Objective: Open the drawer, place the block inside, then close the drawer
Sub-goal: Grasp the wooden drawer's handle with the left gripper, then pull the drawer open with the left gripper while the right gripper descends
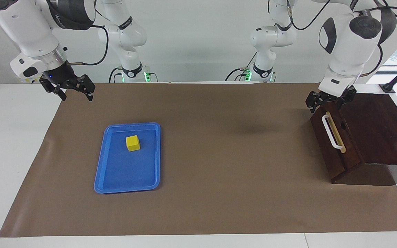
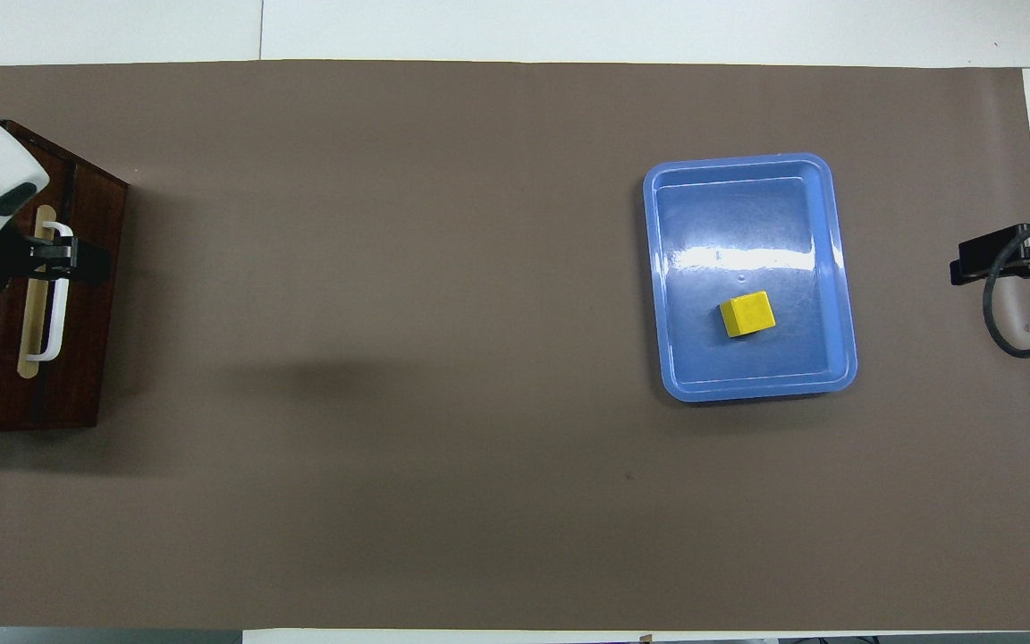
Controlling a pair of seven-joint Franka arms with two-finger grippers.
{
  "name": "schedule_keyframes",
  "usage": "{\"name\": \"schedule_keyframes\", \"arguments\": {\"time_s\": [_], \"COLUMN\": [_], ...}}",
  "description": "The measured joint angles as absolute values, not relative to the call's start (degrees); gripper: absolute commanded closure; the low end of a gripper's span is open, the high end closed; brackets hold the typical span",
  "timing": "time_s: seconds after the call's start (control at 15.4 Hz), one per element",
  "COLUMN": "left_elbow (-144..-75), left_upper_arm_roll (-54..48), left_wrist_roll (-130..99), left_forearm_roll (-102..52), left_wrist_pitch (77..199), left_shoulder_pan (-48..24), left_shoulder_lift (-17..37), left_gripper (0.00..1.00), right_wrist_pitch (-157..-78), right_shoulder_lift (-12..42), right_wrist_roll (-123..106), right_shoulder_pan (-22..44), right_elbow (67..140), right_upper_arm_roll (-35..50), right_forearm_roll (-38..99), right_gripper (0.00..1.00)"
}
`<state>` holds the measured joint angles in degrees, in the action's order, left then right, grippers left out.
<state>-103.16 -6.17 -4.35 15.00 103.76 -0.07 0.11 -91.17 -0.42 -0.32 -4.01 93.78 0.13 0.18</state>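
Note:
The drawer [image 1: 336,144] is the front of a dark brown wooden box at the left arm's end of the table. It is shut, and its white bar handle [image 1: 331,132] faces the table's middle. My left gripper [image 1: 327,102] is open, just above the box's top front edge at the handle's end nearer the robots; in the overhead view the left gripper [image 2: 63,259] lies over the handle [image 2: 56,313]. The block [image 1: 132,143], a small yellow cube, sits in a blue tray [image 1: 115,179]. My right gripper [image 1: 71,91] waits open over the mat's edge, apart from the block [image 2: 747,314].
A brown mat [image 1: 219,179] covers most of the white table. The blue tray [image 2: 685,268] lies toward the right arm's end, and the wide stretch of mat between it and the wooden box [image 1: 381,127] is bare.

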Motion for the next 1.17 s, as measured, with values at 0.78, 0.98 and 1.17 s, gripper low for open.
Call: {"name": "schedule_keyframes", "arguments": {"time_s": [0.78, 0.98, 1.17], "left_elbow": [-108.8, -110.8, -113.2], "left_upper_arm_roll": [-5.5, -5.4, -5.4], "left_wrist_roll": [-5.0, -5.2, -7.2], "left_forearm_roll": [32.2, 33.0, 33.1], "left_wrist_pitch": [119.7, 121.7, 123.9], "left_shoulder_pan": [-0.9, 0.1, 0.6], "left_shoulder_lift": [9.1, 9.1, 9.1], "left_gripper": [0.00, 0.00, 0.00], "right_wrist_pitch": [-101.3, -105.7, -107.5], "right_shoulder_lift": [7.6, 10.4, 13.3], "right_wrist_roll": [27.9, 34.0, 35.6], "right_shoulder_pan": [-3.6, -3.6, -4.5], "right_elbow": [102.9, 104.6, 105.9], "right_upper_arm_roll": [0.2, 0.1, -0.2], "right_forearm_roll": [16.9, 23.7, 29.8], "right_gripper": [0.00, 0.00, 0.00]}}
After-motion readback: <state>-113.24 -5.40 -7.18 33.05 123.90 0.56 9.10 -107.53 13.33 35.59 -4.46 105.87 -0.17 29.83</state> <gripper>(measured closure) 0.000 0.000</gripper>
